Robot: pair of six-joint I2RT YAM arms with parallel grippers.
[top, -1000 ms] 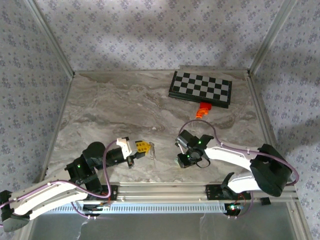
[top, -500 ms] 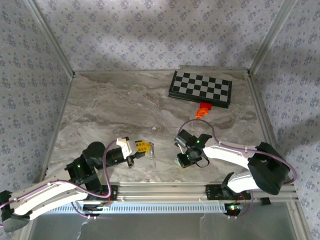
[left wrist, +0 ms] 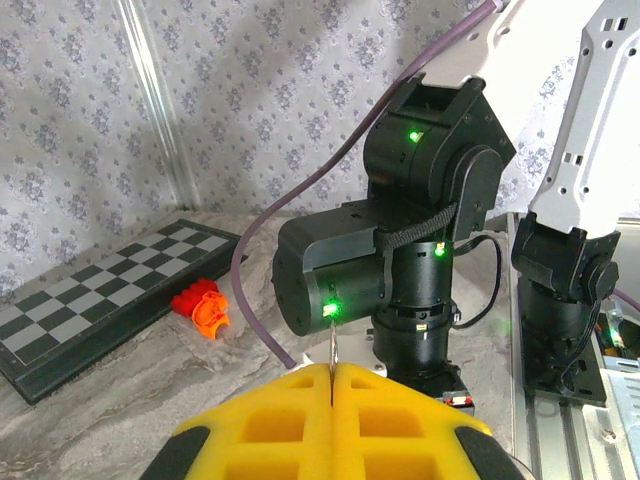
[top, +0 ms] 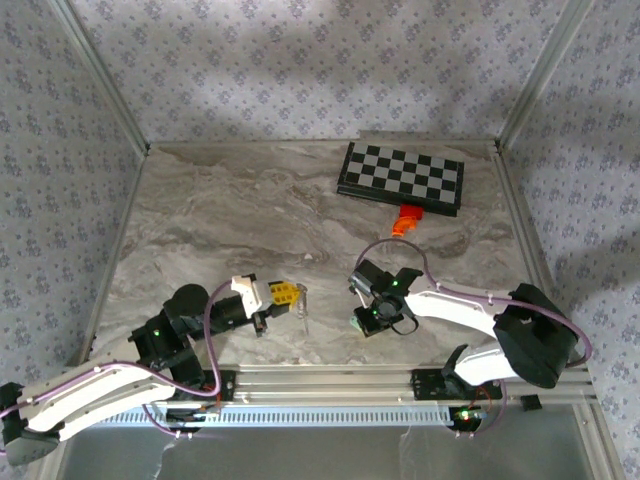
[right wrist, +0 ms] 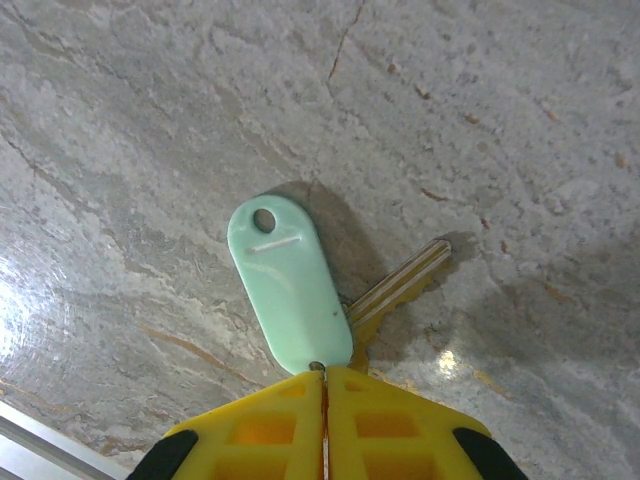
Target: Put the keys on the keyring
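The left gripper (top: 287, 294) sat at the near left of the marble table (top: 230, 215), pointing right. Its 2 yellow pads (left wrist: 270, 425) were pressed flat together on the keyring (top: 303, 302). In the left wrist view the keyring (left wrist: 331, 350) showed edge-on, as a thin metal sliver rising out of the seam between the pads.

The right gripper (top: 358, 322) pointed down at the table, near centre and a little to the right of the keyring but apart from it. In the right wrist view its pads (right wrist: 250, 430) were nearly closed, with a slight gap between them. The keys (right wrist: 290, 285) lay flat on the marble just beyond them: 1 pale teal tag with a small hole at its far end and 1 brass-coloured blade angling off to the right. The tag's near end met the seam of the pads, and the blade's head ran in under them. I could not tell whether anything was actually pinched there.

A chessboard (top: 400, 178) lay at the far right, with an orange block (top: 405, 222) touching its near edge.
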